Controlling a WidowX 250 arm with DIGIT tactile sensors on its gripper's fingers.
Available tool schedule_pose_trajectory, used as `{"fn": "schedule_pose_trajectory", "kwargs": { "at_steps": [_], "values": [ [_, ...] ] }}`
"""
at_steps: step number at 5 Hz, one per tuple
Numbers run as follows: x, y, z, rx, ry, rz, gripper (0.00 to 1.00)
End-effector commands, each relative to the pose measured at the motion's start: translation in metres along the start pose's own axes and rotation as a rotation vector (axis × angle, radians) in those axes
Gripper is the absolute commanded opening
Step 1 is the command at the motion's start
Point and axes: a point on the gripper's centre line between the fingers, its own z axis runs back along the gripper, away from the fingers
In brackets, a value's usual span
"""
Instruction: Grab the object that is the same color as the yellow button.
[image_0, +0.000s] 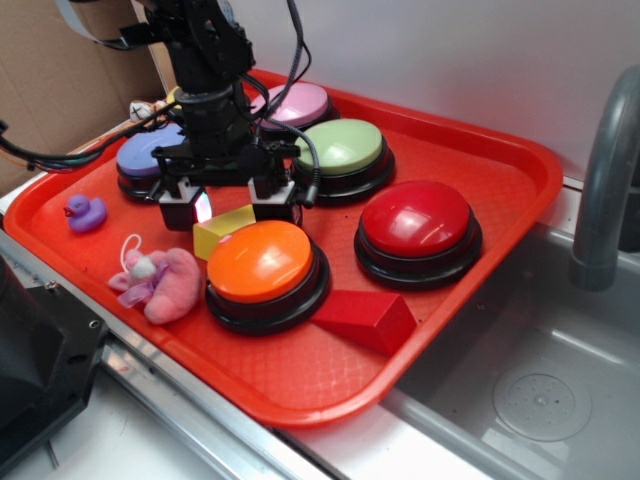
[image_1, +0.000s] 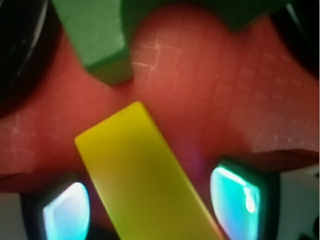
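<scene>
Pincer (image_0: 228, 208) sits low over the red tray (image_0: 520, 190), left of centre in the exterior view, jaws spread, one either side of the yellow block (image_0: 222, 228). Wrist view: block (image_1: 145, 180) runs diagonally from centre to the bottom edge, between the two fingers (image_1: 235, 197) with their cyan-lit pads; gaps show on both sides, so no contact yet that I can see. Block lies flat on the tray just left of the orange button (image_0: 266, 268), touching or nearly so, can't tell which. Green arch block (image_1: 107, 37) is at the top of the wrist view, near the yellow block's upper end but apart. Yellow button: only a sliver behind the arm at upper left in the exterior view, mostly hidden. Also on the tray: green button (image_0: 342, 155), pink button (image_0: 297, 103), purple button (image_0: 150, 155), red button (image_0: 417, 225), red wedge (image_0: 365, 320) in front, purple duck (image_0: 86, 212) and pink plush (image_0: 160, 280) at left. Sink (image_0: 530, 390) at lower right.
</scene>
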Motion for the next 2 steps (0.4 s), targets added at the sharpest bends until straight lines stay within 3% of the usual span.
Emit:
{"fn": "schedule_pose_trajectory", "kwargs": {
  "at_steps": [1,2],
  "values": [
    [-0.0026,0.0008,-0.0005,-0.036,-0.021,0.054,0.0],
    [-0.0022,0.0029,0.0016,-0.042,-0.029,0.076,0.0]
  ]
}}
